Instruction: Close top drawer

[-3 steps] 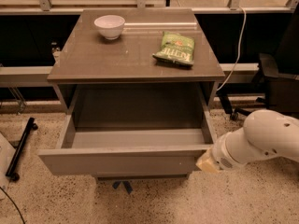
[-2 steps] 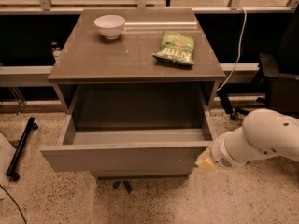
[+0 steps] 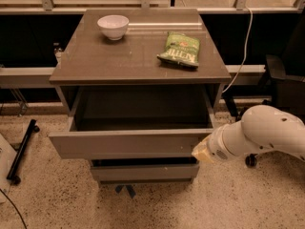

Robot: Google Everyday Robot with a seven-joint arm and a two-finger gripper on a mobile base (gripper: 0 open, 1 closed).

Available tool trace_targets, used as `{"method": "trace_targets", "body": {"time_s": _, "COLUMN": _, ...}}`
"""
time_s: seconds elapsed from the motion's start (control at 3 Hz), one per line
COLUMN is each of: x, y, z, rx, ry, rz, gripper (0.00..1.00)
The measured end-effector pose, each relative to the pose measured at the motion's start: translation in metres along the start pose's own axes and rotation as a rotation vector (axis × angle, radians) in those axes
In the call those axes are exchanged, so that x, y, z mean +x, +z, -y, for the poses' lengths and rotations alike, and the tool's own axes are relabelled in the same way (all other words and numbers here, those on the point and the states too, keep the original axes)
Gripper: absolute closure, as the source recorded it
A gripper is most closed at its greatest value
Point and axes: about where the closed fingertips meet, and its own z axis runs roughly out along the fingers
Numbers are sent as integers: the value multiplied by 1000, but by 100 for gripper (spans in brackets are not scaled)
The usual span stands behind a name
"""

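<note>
Top drawer (image 3: 128, 143) pulled well out, gripper (image 3: 201, 151) at its front's right corner.
Open or clamped — cannot tell. Pushed from that corner alone, could skew and jam short of flush, or slip off the edge; farther back, might jolt bowl (image 3: 113, 26) and chip bag (image 3: 180, 49) on the cabinet top (image 3: 95, 61).

— On the cabinet (image 3: 124, 63)?
— We see a bowl (image 3: 113, 26) back-left, a bag (image 3: 180, 49) right.
— Below?
— The top drawer (image 3: 128, 143) juts forward, the gripper (image 3: 200, 151) at its right front corner, perhaps touching.
</note>
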Motion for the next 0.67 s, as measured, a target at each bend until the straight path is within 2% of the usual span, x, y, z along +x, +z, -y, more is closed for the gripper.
{"method": "trace_targets", "body": {"time_s": 0.33, "x": -58, "y": 13, "z": 45, "rx": 44, "ry": -64, "rz": 143, "gripper": 100}}
{"method": "trace_targets", "body": {"time_s": 0.67, "x": -58, "y": 16, "z": 45, "rx": 44, "ry": -58, "rz": 149, "gripper": 100}}
